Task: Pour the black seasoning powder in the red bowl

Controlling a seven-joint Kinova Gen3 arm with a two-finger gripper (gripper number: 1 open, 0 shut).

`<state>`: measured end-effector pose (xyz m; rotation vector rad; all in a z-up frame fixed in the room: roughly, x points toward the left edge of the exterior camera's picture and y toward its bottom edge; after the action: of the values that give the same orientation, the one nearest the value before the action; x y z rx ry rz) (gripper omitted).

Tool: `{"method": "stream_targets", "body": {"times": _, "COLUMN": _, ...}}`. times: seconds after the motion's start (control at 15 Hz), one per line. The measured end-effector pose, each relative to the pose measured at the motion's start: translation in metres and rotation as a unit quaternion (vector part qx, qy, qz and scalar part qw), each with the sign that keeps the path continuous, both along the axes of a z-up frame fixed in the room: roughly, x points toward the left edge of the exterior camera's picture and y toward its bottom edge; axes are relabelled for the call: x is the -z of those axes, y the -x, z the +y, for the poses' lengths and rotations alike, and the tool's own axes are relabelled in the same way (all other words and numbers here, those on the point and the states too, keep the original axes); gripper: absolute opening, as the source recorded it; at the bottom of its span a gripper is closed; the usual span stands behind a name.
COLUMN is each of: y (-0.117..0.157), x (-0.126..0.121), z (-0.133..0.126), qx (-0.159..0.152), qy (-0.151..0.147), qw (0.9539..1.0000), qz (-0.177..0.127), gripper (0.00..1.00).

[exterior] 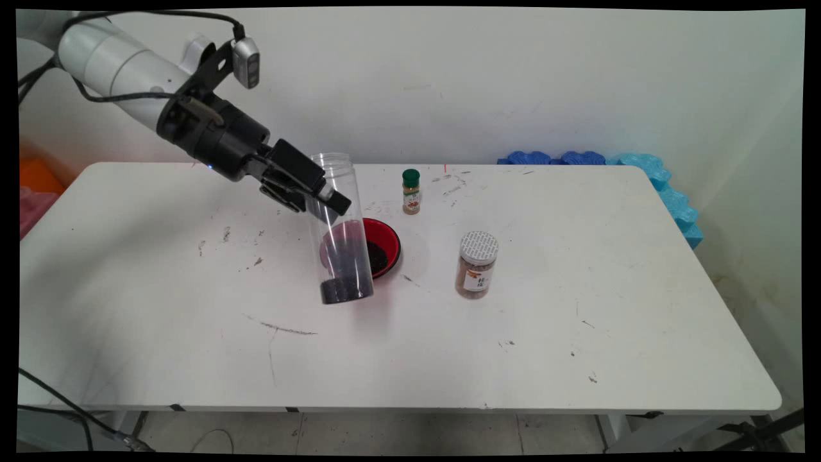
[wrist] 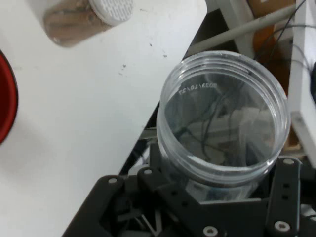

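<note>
One clear jar is clamped in the gripper by its upper part, lifted off the table, near-upright with a slight tilt, mouth open at the top. A layer of dark grains is seen at its bottom. Directly behind and below it sits the red bowl, also holding dark grains. In the hand view the open rim is framed by the linkage. The jar is best kept steady and level-ish so no grains are spilled; the grip should not be loosened. Clearance should be kept from the brown jar with the white lid and the green-capped spice bottle, both well apart.
</note>
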<state>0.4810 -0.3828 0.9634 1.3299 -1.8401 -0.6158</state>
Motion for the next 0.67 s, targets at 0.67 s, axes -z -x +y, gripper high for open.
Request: {"method": "stream_targets", "body": {"times": 0.67, "y": -0.0002, "x": 0.0099, "z": -0.0050, "qx": -0.110, "qy": -0.148, "qw": 0.9820, "qz": 0.041, "gripper": 0.00}}
